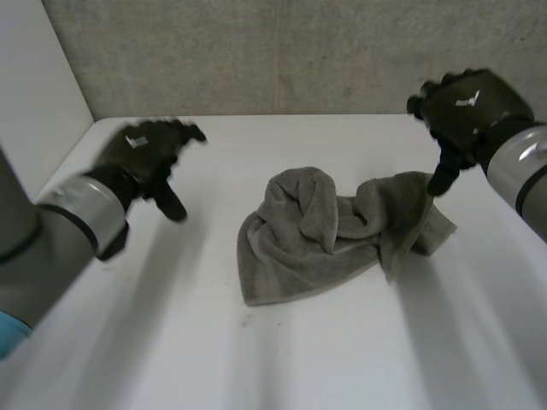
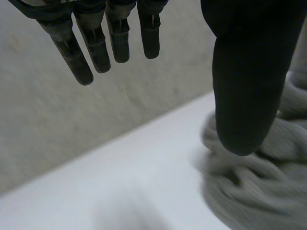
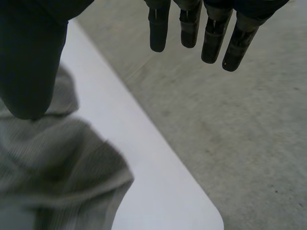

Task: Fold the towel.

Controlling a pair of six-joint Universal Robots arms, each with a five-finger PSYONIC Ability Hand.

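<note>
A grey towel [image 1: 333, 235] lies crumpled in a heap on the middle of the white table [image 1: 256, 359]. My left hand [image 1: 149, 154] hovers above the table well to the towel's left, fingers straight and apart from the thumb, holding nothing. My right hand [image 1: 466, 107] hangs over the towel's far right end, its thumb pointing down well above the cloth. In the left wrist view the fingers [image 2: 96, 43] are straight and the towel [image 2: 254, 191] lies beyond the thumb. In the right wrist view the towel [image 3: 53, 163] lies under the thumb, the fingers [image 3: 211, 33] straight and empty.
A grey wall [image 1: 282, 51] stands along the table's far edge. A white panel [image 1: 34, 94] closes the left side. The table's rounded corner [image 3: 206, 215] and the grey floor [image 3: 240, 134] beyond it lie past my right hand.
</note>
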